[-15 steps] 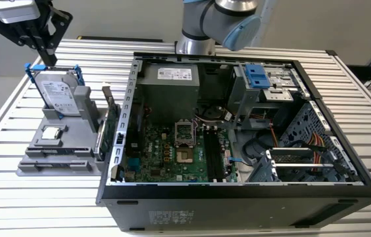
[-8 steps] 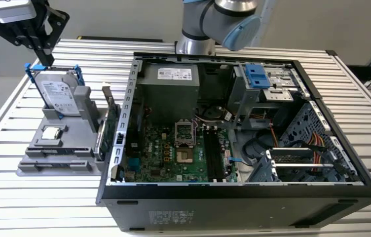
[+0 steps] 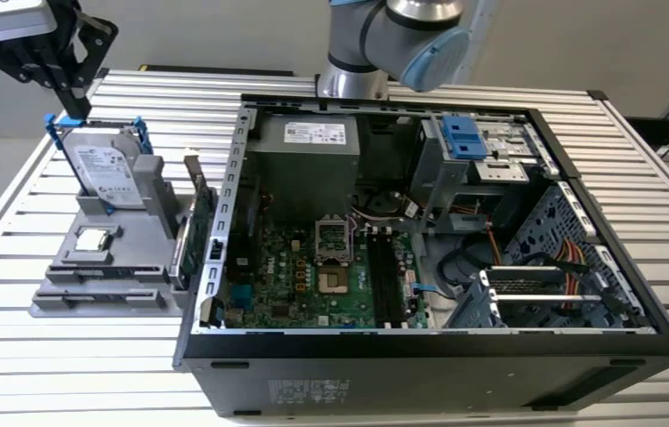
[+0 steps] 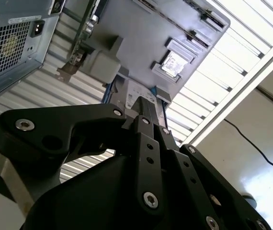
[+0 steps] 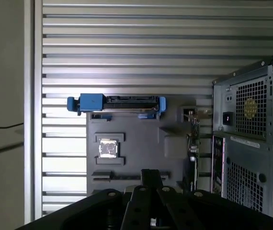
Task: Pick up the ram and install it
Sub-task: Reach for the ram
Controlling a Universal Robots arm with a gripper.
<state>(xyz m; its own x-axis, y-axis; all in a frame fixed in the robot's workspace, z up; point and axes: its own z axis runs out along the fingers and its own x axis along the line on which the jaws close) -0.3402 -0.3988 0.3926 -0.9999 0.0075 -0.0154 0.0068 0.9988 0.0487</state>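
Right now the open computer case sits on the slatted table. The gray holder is just beside it, on the exterior view's left. The ram lies edge-on in a slot at the holder's near end. Behind it is the silver chip, and the hard drive stands upright at the far end. My gripper hangs above that drive, clenched on nothing and well apart from the ram.

arm: silver-grey tubular links, light blue joint cap. gripper: matte black linkage bars, rounded knuckles, silver pins and recessed hex screws along the fingers. pale grey housing behind it.
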